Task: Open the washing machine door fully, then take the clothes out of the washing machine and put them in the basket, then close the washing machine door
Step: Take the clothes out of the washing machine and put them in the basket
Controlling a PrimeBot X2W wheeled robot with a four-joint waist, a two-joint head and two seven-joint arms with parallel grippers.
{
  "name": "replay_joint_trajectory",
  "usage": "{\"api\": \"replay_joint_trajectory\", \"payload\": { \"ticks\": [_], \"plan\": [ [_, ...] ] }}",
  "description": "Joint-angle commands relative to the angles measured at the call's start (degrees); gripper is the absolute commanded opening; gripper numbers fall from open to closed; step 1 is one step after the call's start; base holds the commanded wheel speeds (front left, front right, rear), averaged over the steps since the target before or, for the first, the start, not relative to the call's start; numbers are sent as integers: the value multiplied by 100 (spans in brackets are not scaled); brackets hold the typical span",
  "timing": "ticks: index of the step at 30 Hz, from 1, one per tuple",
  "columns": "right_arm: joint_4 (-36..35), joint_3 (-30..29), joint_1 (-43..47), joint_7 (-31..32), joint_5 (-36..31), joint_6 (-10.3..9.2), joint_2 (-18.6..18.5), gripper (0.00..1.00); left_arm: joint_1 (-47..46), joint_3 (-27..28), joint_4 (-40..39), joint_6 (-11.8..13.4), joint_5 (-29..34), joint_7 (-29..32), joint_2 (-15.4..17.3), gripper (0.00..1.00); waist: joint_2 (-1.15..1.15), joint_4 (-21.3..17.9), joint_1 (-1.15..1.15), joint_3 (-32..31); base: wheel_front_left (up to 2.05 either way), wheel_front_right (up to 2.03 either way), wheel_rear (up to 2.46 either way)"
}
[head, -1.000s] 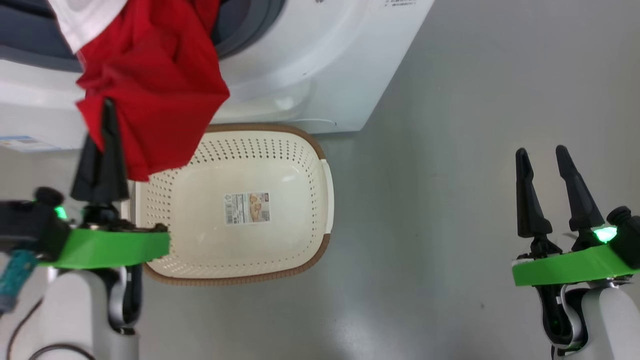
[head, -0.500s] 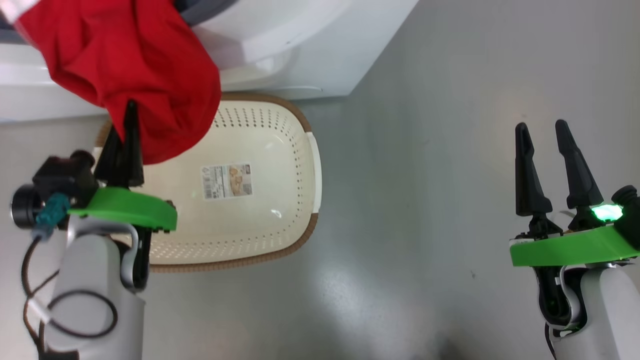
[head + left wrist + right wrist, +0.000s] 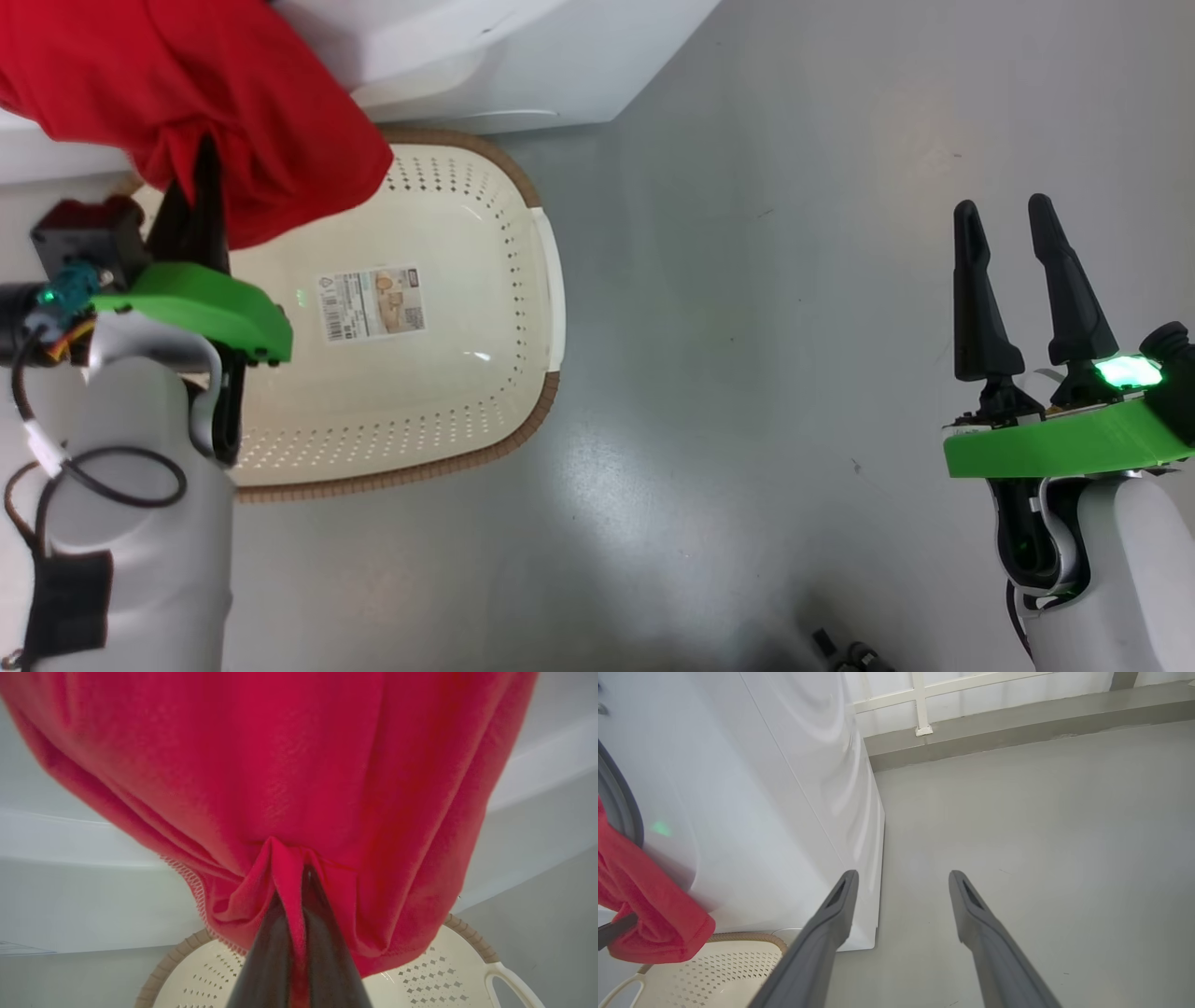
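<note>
A smooth grey floor (image 3: 766, 308) covers the middle and right of the head view. In the right wrist view a low grey kerb (image 3: 1017, 728) with a white rail post (image 3: 920, 704) runs along the top edge. The big white boxy washing machine (image 3: 523, 65) fills the top left of the head view, its lower front corner coming down to the floor. Just below it in the frame stands the small rectangular cream plastic basket (image 3: 551, 280) with perforated sides and a brown woven-look rim. A paper label sticker (image 3: 371, 304) lies on its bare bottom.

The bright red soft fabric clothes (image 3: 243, 112) hang at the upper left, overlapping the basket's upper-left corner in the frame; I cannot tell whether they touch it. The left gripper (image 3: 205, 154), at the left edge, is clamped tight on a fold of the red cloth. The left wrist view shows that fold squeezed between its two dark fingers (image 3: 327, 961), with the basket's rim below.

The right gripper (image 3: 1002, 205), at the lower right, has its fingers spread wide and holds nothing. It is over bare floor, well apart from the basket.
</note>
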Motion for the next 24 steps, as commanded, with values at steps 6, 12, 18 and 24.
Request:
{"api": "replay_joint_trajectory", "payload": {
  "ticks": [6, 12, 18, 24],
  "plan": [
    [-113, 116, -3, -36, 35, 36, -8, 100, -105, 141, 106, -18, 100, -23, 196, 91, 0, -41, 0, -4, 0, 0, 0],
    [-118, 60, 33, -36, -15, 36, -8, 100, 20, 152, -46, -19, 79, -23, 112, 100, 0, 67, 0, -74, 0, 0, 0],
    [-123, 18, 50, -36, -112, 36, -8, 100, 261, 194, -452, -20, 34, -23, 17, 100, 0, 233, 0, -178, 0, 0, 0],
    [-111, -6, 109, -36, -251, 36, -8, 100, 648, 260, -966, -21, -21, -23, -70, 100, 0, 393, 0, -357, 0, 0, 0]
  ]
}}
